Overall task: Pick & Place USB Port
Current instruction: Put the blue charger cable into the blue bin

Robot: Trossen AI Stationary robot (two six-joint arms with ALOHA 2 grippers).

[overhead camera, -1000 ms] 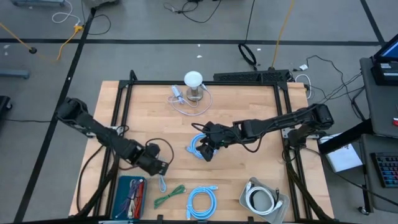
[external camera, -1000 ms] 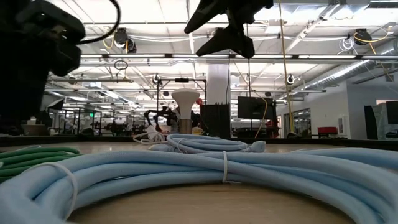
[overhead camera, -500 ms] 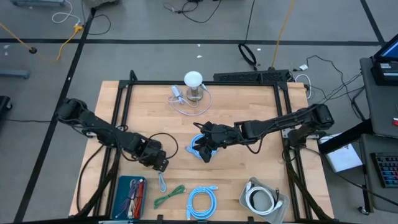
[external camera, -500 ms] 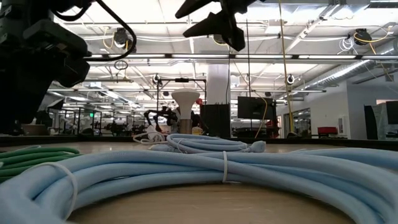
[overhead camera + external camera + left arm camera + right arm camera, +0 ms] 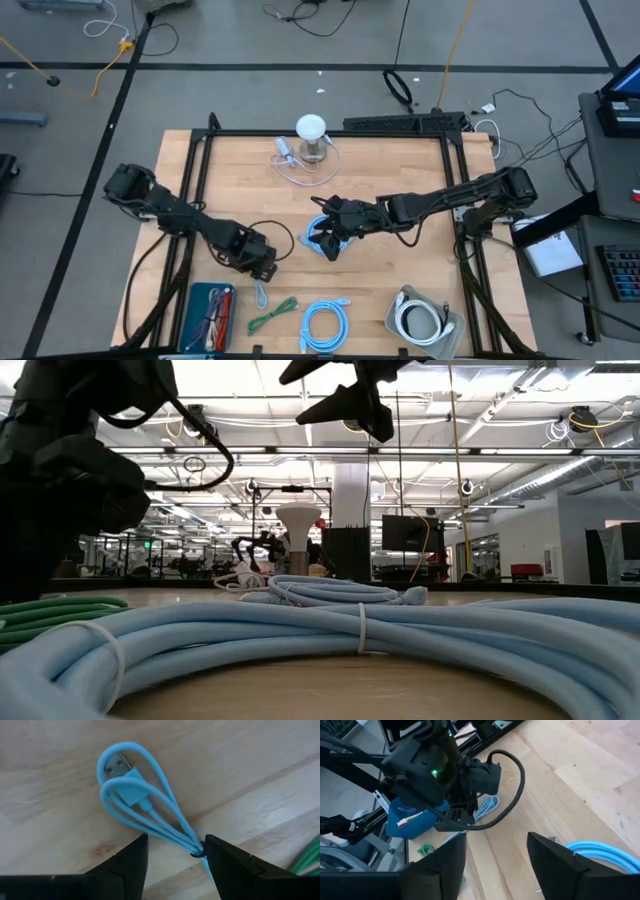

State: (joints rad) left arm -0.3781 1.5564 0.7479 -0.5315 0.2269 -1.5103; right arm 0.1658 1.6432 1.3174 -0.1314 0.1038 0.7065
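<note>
A small light-blue USB cable (image 5: 262, 293), tied in a bundle, lies flat on the wood near the front; its USB plug (image 5: 117, 767) shows in the left wrist view. My left gripper (image 5: 263, 270) hovers just above it, open, with a finger on either side of the bundle's tie (image 5: 197, 852) and touching nothing. My right gripper (image 5: 328, 242) is open and empty above a larger blue cable coil (image 5: 318, 230) at mid-table; that coil's edge shows beside its fingers in the right wrist view (image 5: 600, 851). In the low view the right gripper (image 5: 345, 400) is high above the table.
A blue tray (image 5: 210, 315) of cables, a green cable (image 5: 272, 316), a light-blue coil (image 5: 325, 325) and a grey tray (image 5: 425, 320) with a white cable line the front edge. A white lamp-like object (image 5: 311, 130) with a white cord stands at the back. Black frame rails (image 5: 200, 170) border the table.
My left gripper has moved a little toward the table's right and near edges and come down toward the small light-blue cable, staying open. The cables have not moved.
</note>
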